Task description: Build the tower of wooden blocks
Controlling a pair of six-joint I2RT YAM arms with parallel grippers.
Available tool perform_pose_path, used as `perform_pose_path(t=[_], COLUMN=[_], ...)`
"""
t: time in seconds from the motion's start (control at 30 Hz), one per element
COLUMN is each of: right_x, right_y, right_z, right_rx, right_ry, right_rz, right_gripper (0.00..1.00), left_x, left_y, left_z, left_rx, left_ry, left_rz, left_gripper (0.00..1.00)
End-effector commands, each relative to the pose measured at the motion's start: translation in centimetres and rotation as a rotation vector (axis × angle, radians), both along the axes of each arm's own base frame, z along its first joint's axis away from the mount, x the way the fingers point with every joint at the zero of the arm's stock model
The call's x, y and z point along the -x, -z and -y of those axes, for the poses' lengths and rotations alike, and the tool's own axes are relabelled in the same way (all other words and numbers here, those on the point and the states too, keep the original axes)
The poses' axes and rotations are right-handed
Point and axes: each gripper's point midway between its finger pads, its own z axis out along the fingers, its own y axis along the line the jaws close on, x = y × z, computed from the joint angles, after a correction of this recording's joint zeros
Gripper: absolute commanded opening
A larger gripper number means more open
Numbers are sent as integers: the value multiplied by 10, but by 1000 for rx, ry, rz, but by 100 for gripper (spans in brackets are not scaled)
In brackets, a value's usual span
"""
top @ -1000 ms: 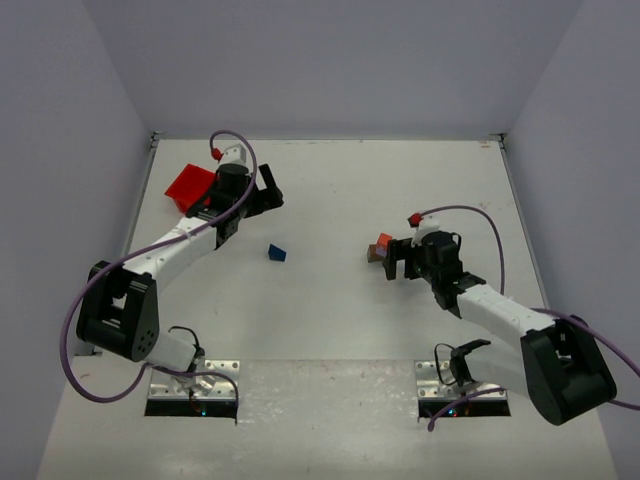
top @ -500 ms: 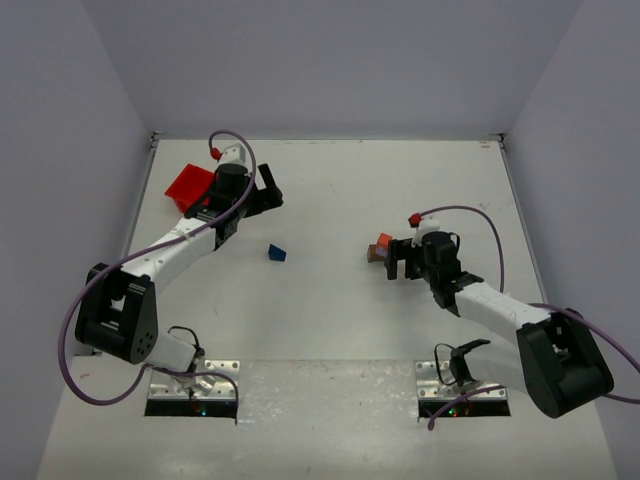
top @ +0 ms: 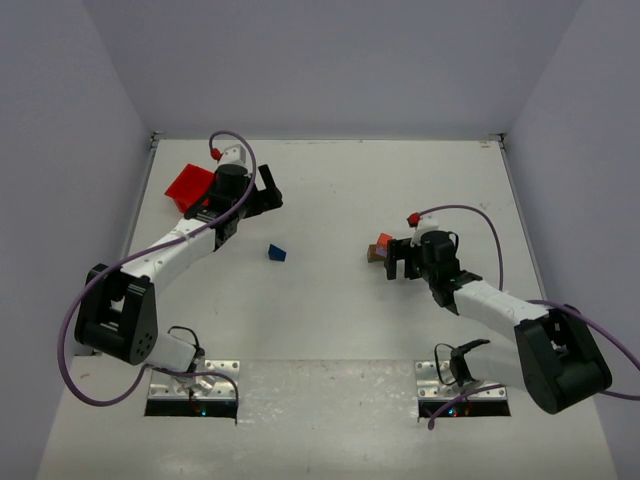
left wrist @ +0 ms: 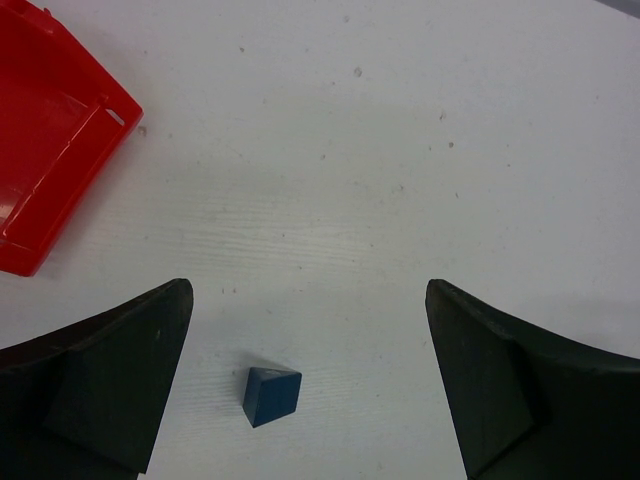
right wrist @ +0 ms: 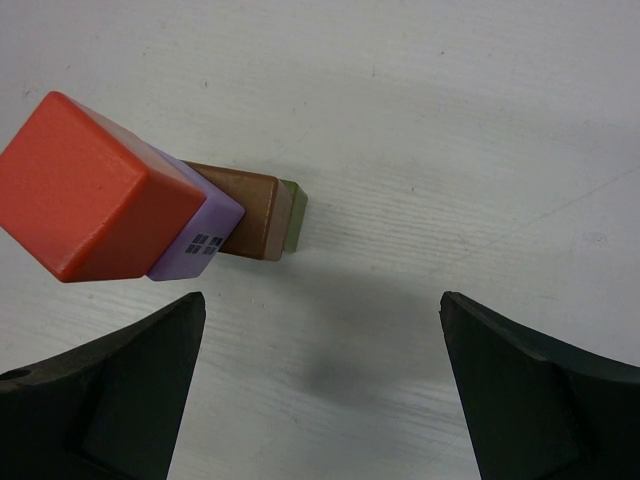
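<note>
Blocks (right wrist: 90, 190), four stacked, one blue wedge (left wrist: 270, 395) apart, left end effector (left wrist: 306, 290) and right end effector (right wrist: 320, 300) released

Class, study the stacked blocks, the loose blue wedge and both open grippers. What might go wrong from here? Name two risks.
1. The right gripper hangs open close beside the tower. A careless move might knock the narrow stack over.
2. The blue wedge, seen on the table between the open fingers of the left gripper, is small with sloped faces. A squeeze might slip and flick it away.
</note>
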Motion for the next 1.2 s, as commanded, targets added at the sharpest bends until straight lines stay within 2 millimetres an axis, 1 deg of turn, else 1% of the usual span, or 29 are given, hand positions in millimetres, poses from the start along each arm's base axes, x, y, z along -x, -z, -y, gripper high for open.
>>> perform_pose_path(t=[0.0, 0.57, 0.9, 1.17], right_x=[-22, -32, -33, -31], right_y=[-31, -32, -30, -29], right_z=[-8, -5, -2, -3], right_rx=[-27, -4, 18, 16], right_ry=[-9, 16, 30, 22], right_rz=[112, 116, 101, 88], right_gripper=[99, 99, 99, 99], left_x=[-3, -3, -3, -2], left_y=[-24, -23, -23, -23], left_z=[5, 4, 5, 5], left_rx=[19, 15, 17, 17], left_ry=[11, 12, 14, 16], left_rz=[84, 82, 83, 83], left_gripper=[100, 100, 100, 100])
